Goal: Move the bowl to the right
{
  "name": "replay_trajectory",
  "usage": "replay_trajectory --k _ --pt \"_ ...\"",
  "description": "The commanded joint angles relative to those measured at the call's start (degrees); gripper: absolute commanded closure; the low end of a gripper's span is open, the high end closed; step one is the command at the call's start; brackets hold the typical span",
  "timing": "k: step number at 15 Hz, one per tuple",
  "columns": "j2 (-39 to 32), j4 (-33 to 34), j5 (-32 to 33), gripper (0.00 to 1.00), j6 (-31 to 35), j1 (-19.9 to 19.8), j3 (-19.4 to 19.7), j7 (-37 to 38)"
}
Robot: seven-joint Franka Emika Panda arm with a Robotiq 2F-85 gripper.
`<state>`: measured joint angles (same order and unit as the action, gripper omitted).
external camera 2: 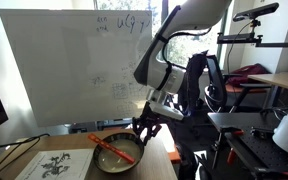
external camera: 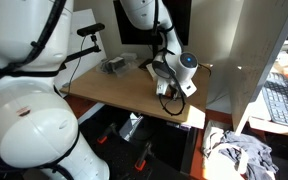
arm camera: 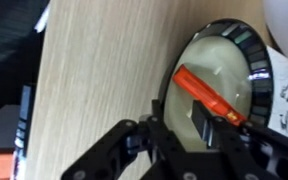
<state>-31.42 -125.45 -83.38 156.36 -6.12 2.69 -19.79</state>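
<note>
Straddling the right rim of the bowl (external camera 2: 112, 167), the gripper (external camera 2: 142, 130) hangs over it: one dark finger (arm camera: 205, 124) inside, its partner outside. Whether they actually pinch the rim, I cannot tell. The bowl sits on the pale wood-grain counter (arm camera: 94, 80), just right of a white paper card (external camera 2: 49, 165). It's round and shallow, glossy and pale inside, with a dark segmented rim and a flat orange-red strip (arm camera: 212, 97) lying across it.
</note>
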Motion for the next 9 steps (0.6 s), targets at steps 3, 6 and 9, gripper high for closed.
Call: replay_trajectory --k 3,6,9 --pt "5.7 -5.1 5.9 0.14 -1.2 0.8 1.1 4.0" --pt "10.6 -10.1 18.1 0.0 -1.2 3.3 2.7 13.3" --pt "15.6 -14.0 32.9 0.0 -0.7 6.0 4.0 27.8"
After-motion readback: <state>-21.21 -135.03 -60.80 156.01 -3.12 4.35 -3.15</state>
